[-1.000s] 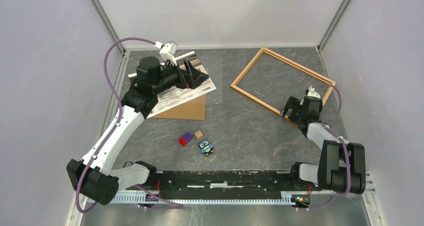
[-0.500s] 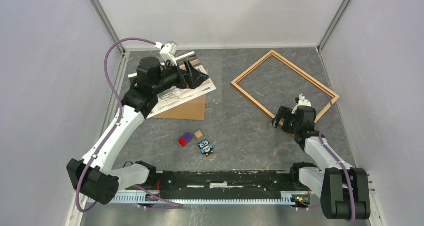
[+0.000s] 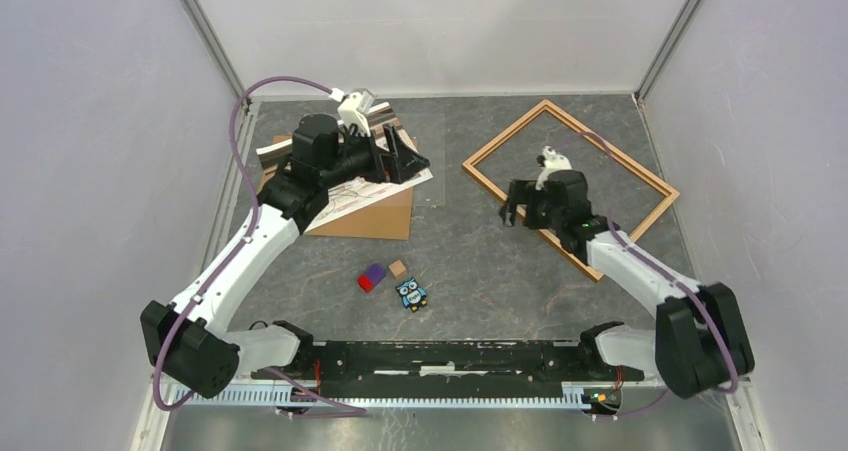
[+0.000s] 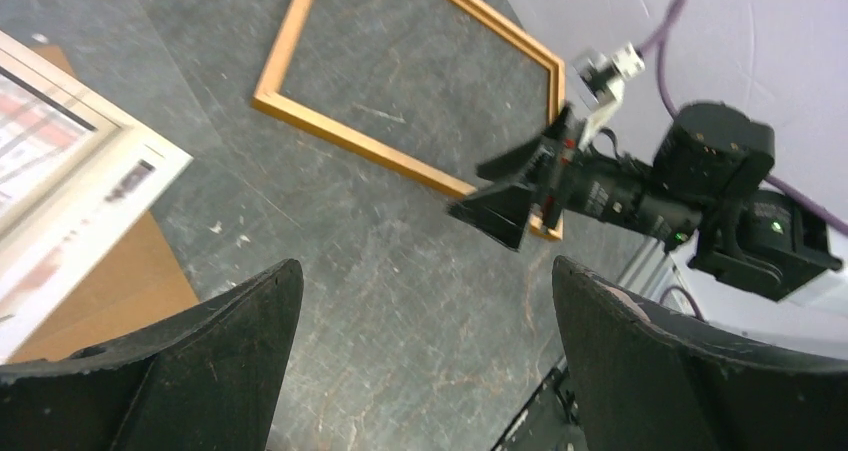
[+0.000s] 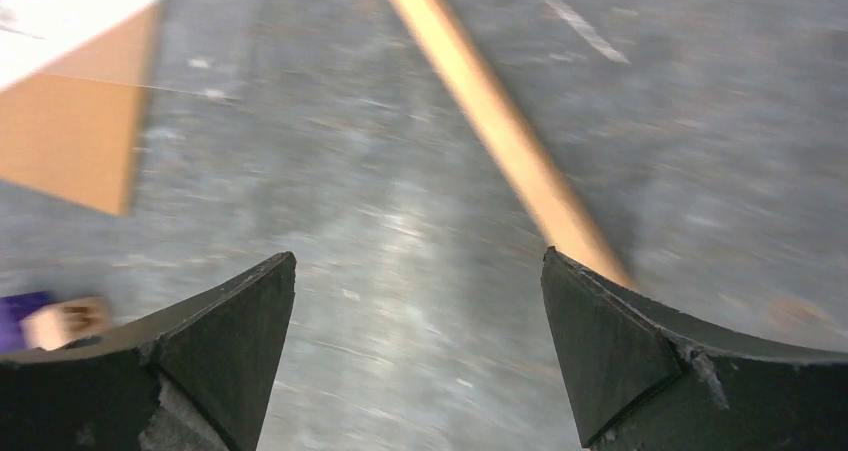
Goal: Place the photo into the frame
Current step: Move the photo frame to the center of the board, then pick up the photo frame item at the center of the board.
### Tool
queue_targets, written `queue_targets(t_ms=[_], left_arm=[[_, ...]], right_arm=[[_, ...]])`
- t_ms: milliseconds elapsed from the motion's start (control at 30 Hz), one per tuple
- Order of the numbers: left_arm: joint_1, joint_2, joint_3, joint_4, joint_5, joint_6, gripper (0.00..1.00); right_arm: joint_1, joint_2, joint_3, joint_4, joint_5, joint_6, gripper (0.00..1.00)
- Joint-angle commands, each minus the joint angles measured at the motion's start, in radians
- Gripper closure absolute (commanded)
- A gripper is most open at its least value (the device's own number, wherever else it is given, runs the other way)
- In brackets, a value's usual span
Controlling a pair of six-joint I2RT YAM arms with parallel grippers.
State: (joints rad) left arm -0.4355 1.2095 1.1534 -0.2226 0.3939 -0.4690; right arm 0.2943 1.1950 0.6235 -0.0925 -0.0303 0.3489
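Note:
The photo (image 3: 345,196) lies at the back left on a brown cardboard board (image 3: 380,219), partly hidden by my left arm. Its white-bordered edge shows in the left wrist view (image 4: 60,191). My left gripper (image 3: 405,161) is open and empty, hovering over the photo's right edge. The light-orange wooden frame (image 3: 500,140) lies flat and empty at the back right; it also shows in the left wrist view (image 4: 350,139). My right gripper (image 3: 512,209) is open and empty above the table, just left of the frame's near-left rail (image 5: 500,121).
A clear sheet (image 3: 428,141) lies under the photo's right side. A purple-and-red block (image 3: 372,277), a small wooden cube (image 3: 398,268) and an owl figure (image 3: 411,294) sit near the front centre. Grey walls close in the left, right and back sides.
My right arm has swung left from the frame's near-right side to its near-left rail. The frame has turned slightly. My left gripper has shifted a little to the right.

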Motion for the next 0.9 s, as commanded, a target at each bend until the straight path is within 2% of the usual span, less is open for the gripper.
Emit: queue_targets(t_ms=[0,300,633,867], left_arm=[[-0.052,0.007,0.054,-0.015,0.012,-0.009,0.0],[-0.124,-0.038,0.055,-0.042,-0.065,0.052,0.0],[-0.126,-0.024,0.065,-0.078,-0.144,0.109,0.0],[-0.11,0.032,0.09,-0.129,-0.284,0.139,0.0]], right_arm=[[0.078,0.154,0.072,0.259,-0.139,0.206,0.02],[0.105,0.503,0.188,0.566,-0.268,0.492,0.03],[0.112,0.762,0.402,0.609,-0.289,0.572,0.08],[0.114,0.844,0.437,0.603,-0.333,0.559,0.1]])
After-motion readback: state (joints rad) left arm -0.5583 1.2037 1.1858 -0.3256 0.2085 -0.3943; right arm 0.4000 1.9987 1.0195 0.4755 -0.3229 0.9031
